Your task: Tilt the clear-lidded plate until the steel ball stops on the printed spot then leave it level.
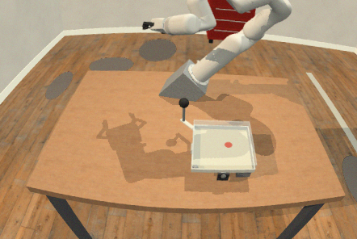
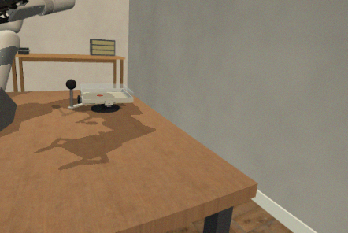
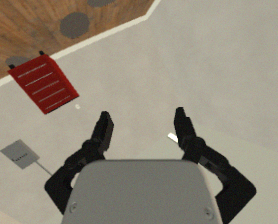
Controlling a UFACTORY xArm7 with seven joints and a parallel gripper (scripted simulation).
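Note:
The clear-lidded plate (image 1: pixel 223 170) (image 2: pixel 127 100) stands on its support on the table. It looks nearly level, but a small tilt cannot be judged. The red printed spot (image 1: pixel 228 144) (image 2: pixel 100 95) shows right of the plate's middle in the top view. A small grey shape (image 1: pixel 195 166), probably the steel ball, shows in the near left corner; I cannot make out the ball in the exterior view. A black ball-topped handle (image 1: pixel 183 102) (image 2: pixel 71 84) stands upright on an arm from the plate's side. My gripper (image 1: pixel 144 26) (image 3: pixel 142 116) is open and empty, high above and away from the plate.
The robot's grey wedge base (image 1: pixel 182 84) stands on the table (image 1: pixel 81 115) (image 2: pixel 157 183) behind the handle. A black knob (image 1: pixel 223 176) shows under the plate's near edge. A red tool cabinet (image 1: pixel 232 15) (image 3: pixel 44 84) stands behind the arm, and a grey wall rises beyond the table.

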